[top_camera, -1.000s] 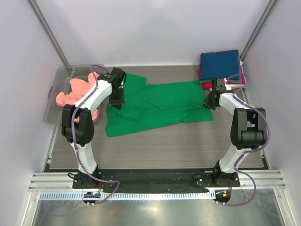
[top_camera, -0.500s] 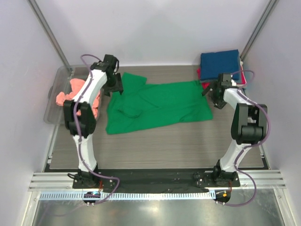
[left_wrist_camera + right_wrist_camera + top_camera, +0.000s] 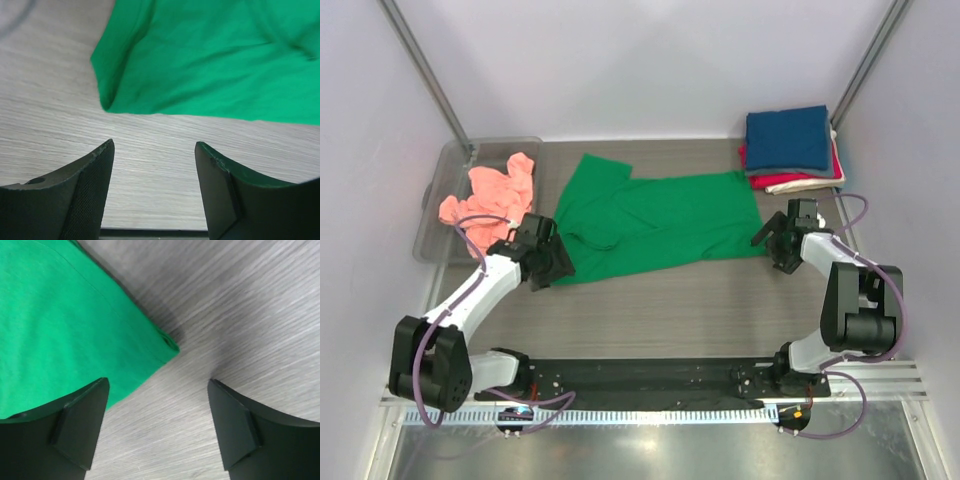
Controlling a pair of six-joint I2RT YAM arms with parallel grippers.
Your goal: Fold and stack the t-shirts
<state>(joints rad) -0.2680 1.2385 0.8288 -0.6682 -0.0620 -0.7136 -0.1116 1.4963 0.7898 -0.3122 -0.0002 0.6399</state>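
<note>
The wooden table [image 3: 720,300] has the green t-shirt [image 3: 660,220] spread across its middle, and the stack of folded t-shirts [image 3: 787,140] waits at the back right. Both arms have dropped the shirt's folded-over edge and swung to its near corners. The left gripper [image 3: 553,268] and right gripper [image 3: 772,243] each hang there with jaws spread, holding nothing. I'd guess a fold from the near edge comes next.

Clear plastic bin [image 3: 445,172] on the far-left of the grey wood-grain tabletop [image 3: 670,310]; slotted metal rail [image 3: 650,414] along near edge.
</note>
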